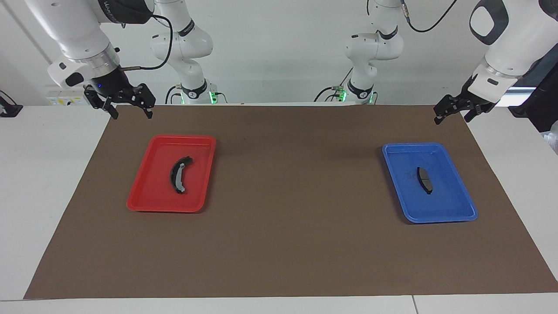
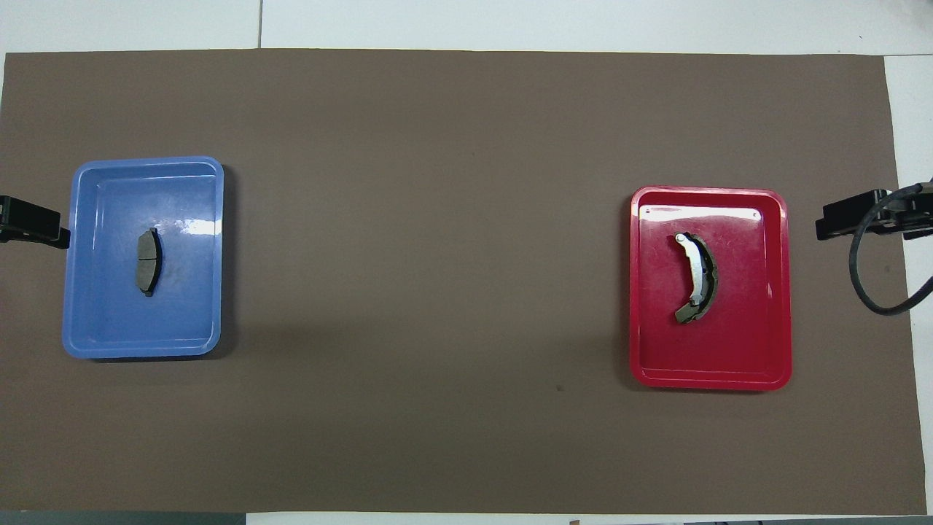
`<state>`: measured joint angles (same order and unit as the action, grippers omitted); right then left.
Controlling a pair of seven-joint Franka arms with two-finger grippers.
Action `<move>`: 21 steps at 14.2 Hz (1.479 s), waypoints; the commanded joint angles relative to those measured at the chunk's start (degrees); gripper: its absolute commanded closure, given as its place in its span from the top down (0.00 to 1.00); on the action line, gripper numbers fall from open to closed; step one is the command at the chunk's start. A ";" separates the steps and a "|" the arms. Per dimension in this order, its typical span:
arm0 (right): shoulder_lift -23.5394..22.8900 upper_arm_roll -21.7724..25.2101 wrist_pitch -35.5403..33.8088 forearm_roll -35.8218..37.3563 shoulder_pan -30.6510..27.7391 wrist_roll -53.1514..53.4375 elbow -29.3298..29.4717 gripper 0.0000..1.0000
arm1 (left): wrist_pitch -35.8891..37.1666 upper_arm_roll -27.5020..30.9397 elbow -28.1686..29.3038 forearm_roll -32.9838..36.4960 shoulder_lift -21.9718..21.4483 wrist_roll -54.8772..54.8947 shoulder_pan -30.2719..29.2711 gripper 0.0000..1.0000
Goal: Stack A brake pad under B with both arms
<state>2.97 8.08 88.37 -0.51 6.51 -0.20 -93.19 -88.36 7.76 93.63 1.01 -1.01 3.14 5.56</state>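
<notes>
The short dark A brake pad [image 1: 424, 179] [image 2: 149, 261] lies flat in the blue tray [image 1: 453, 209] [image 2: 102, 328] toward the left arm's end of the table. The curved crescent pad B [image 1: 179, 175] [image 2: 697, 278], black with a light grey strip, lies in the red tray [image 1: 148, 196] [image 2: 751, 357] toward the right arm's end. My left gripper [image 1: 452, 118] [image 2: 33, 226] is open and empty, up over the mat's edge beside the blue tray. My right gripper [image 1: 132, 115] [image 2: 853, 222] is open and empty, up over the mat's edge beside the red tray.
A brown mat [image 1: 296, 226] [image 2: 437, 219] covers the table, and both trays rest on it, far apart. A black cable [image 2: 875, 292] loops from the right arm over the mat's edge. White table [image 1: 43, 174] borders the mat.
</notes>
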 commanded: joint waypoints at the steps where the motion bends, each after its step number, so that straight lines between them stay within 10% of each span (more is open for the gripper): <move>1: -0.25 -0.17 0.58 -0.72 -0.98 -0.94 0.29 1.00 | -1.02 0.06 1.74 0.13 -1.36 -0.77 0.07 1.00; 14: 0.54 -0.35 1.89 -0.90 0.25 -1.21 -2.17 1.00 | -1.02 0.15 1.74 0.13 -1.36 -0.77 0.07 1.00; 21: 1.97 -0.35 24.81 -0.98 -0.19 -0.95 -26.06 1.00 | 1.61 0.42 1.47 0.22 -1.62 -0.94 -1.52 1.00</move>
<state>4.07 7.93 107.36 -0.78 6.88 -0.20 -111.72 -87.66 8.06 93.70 1.02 -1.02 2.89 4.83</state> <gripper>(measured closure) 0.000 0.000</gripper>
